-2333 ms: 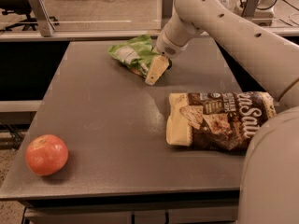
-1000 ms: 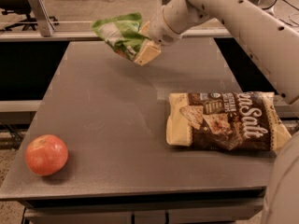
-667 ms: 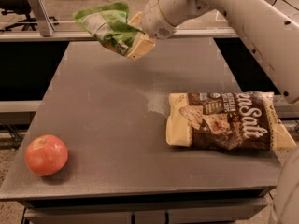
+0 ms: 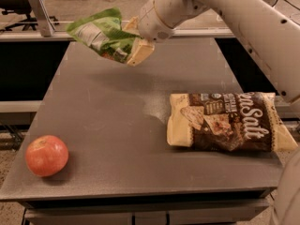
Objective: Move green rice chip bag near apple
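The green rice chip bag [image 4: 102,34] hangs in the air above the far left part of the grey table [image 4: 112,125], held by my gripper [image 4: 133,43]. The gripper is shut on the bag's right end, with cream fingers [image 4: 140,53] showing on both sides of it. The bag's white label patch faces up and left. The apple [image 4: 46,155] is red-orange and sits on the table's near left corner, well below and left of the bag. My white arm [image 4: 225,13] reaches in from the upper right.
A large brown and cream "Sea Salt" chip bag [image 4: 229,122] lies flat on the right side of the table. A metal rail [image 4: 42,13] runs behind the table's far edge. The table's front edge lies just below the apple.
The gripper lifted the green bag off the far part of the table and carried it up and to the left. The apple and the Sea Salt bag have not moved.
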Action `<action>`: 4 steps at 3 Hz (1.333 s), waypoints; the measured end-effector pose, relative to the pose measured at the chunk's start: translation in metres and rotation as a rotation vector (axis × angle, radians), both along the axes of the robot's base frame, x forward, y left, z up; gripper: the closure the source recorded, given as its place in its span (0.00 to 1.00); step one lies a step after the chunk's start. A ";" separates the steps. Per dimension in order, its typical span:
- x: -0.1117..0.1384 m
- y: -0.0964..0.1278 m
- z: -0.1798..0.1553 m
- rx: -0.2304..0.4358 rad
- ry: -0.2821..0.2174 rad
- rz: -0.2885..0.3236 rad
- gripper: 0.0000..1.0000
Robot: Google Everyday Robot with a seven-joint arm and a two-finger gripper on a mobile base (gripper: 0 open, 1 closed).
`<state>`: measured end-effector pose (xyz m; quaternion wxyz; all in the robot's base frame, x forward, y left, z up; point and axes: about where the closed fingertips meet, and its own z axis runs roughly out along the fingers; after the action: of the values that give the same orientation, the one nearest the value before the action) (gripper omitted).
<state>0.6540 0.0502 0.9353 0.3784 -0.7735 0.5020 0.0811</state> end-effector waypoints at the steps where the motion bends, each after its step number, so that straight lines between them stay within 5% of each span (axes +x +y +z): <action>1: -0.048 0.007 -0.001 -0.059 -0.056 0.156 1.00; 2: -0.094 -0.002 -0.019 -0.077 -0.099 0.275 1.00; 3: -0.094 -0.002 -0.018 -0.077 -0.098 0.275 1.00; 4: -0.096 0.018 -0.024 -0.092 -0.096 0.345 1.00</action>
<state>0.5576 0.0680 0.9118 0.3466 -0.8675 0.3465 0.0848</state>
